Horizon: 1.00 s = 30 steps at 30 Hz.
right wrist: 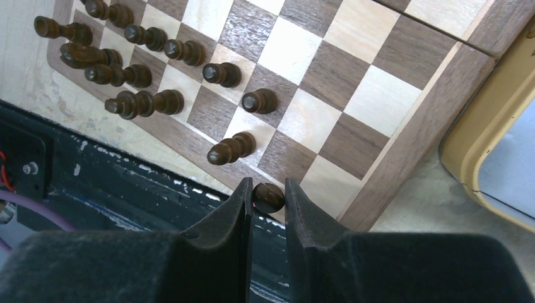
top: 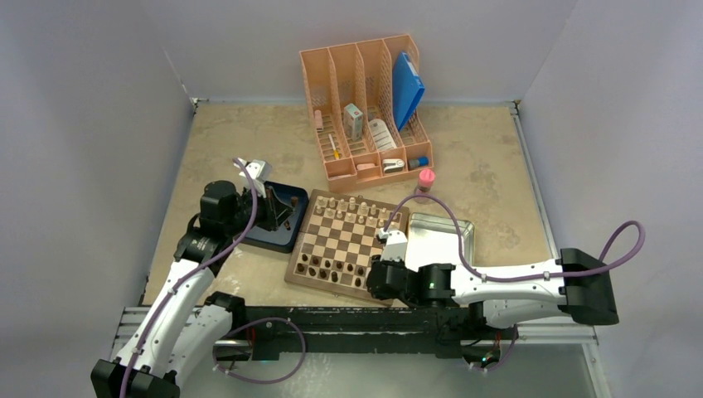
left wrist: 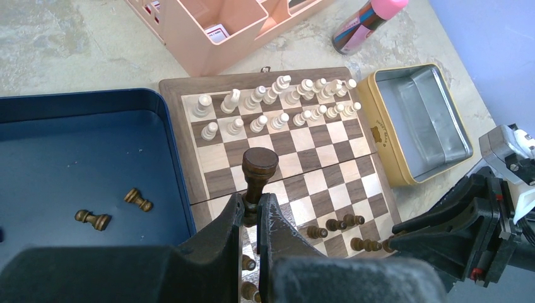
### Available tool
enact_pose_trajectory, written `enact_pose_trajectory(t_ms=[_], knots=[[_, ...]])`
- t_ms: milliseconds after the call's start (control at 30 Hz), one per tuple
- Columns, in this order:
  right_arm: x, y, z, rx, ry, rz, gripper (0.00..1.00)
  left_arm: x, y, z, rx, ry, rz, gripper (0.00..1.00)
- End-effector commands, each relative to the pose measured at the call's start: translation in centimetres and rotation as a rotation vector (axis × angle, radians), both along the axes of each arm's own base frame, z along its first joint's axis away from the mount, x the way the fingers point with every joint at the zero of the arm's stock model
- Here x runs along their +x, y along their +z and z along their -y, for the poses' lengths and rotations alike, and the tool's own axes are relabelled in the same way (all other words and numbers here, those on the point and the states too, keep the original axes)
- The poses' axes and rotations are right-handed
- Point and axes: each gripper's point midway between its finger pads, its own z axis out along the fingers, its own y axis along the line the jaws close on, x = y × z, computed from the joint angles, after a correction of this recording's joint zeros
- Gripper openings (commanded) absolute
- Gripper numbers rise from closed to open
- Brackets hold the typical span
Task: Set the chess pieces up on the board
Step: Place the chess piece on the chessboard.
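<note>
Both arms are mid-placement: the left gripper point(left wrist: 252, 211) pinches a dark piece point(left wrist: 259, 165) upright above the blue tray, left of the board point(left wrist: 171, 95); the right gripper point(right wrist: 268, 203) clamps a second dark piece point(right wrist: 269, 194) at the board's near-right corner; next, each likely needs lowering onto its vacant square.

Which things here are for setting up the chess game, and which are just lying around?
For the job: tiny dark brown wooden chess pieces; square checked wooden chessboard; dark blue tray holding some of them; left gripper and right gripper, each pinching one.
Just lying about: shiny rectangular metal tin; peach plastic desk organiser; pink-capped bottle; pale beige wooden chess pieces, already lined up.
</note>
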Motion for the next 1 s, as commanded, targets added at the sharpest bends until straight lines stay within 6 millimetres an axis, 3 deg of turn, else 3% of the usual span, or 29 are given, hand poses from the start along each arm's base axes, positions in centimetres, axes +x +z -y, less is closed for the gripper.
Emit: enact_pose_trajectory(t_ms=[0,267,533,967], knots=[[1.2,0.7,0.3,0.037,-0.079,0.054,0.15,0.4,1.7,0.1,-0.001,-0.007,0.067,0.0],[1.7,1.1,0.2,0.063,-0.089,0.084,0.16,0.4,1.7,0.2,-0.004,-0.01,0.064,0.0],[1.8,-0.2,0.3,0.002,-0.116,0.069,0.17,0.4,1.7,0.3,-0.01,-0.012,0.061,0.0],[2.3,-0.6,0.1,-0.025,-0.142,0.085,0.19,0.3,1.8,0.3,-0.011,-0.015,0.062,0.0]])
